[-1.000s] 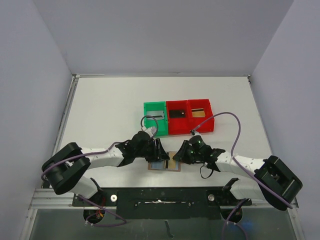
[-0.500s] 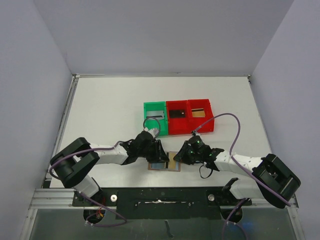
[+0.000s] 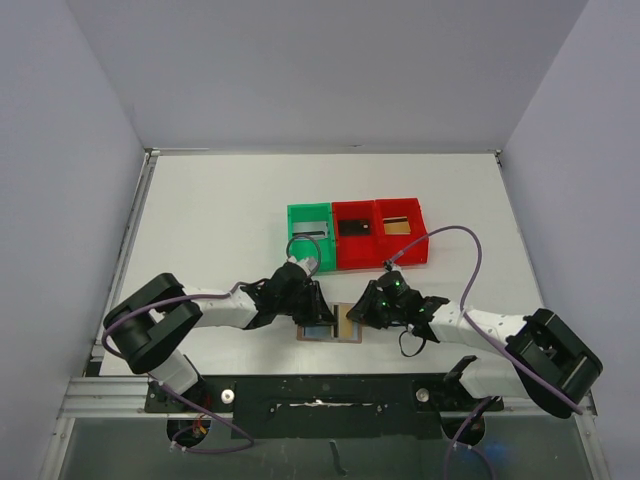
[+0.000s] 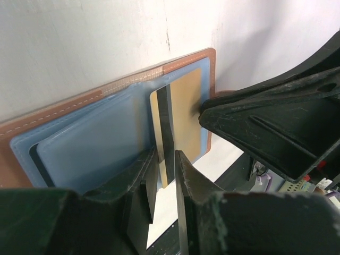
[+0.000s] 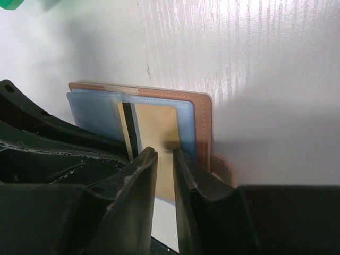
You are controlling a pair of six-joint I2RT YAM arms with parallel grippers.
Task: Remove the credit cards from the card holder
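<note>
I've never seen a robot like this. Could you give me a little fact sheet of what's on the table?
Card holder: open flat on the table, between both grippers
Gold card: in its right-hand pocket, black-striped edge poking out
Left gripper: fingers straddle that striped edge
Right gripper: fingers close together, tips on the card's pocket
Bins: green bin, two red bins, beyond the holder

The small flat bifold leather-like card holder has a brown border traced by a line of pale stitching. Its inner pockets are translucent pale blue-grey, and the flat card in one of them is matte gold with a black stripe along one edge. The tabletop is white with a fine ribbed grain, one square plastic bin is green, the two plastic bins beside it are red, and the thin cable is purple.
</note>
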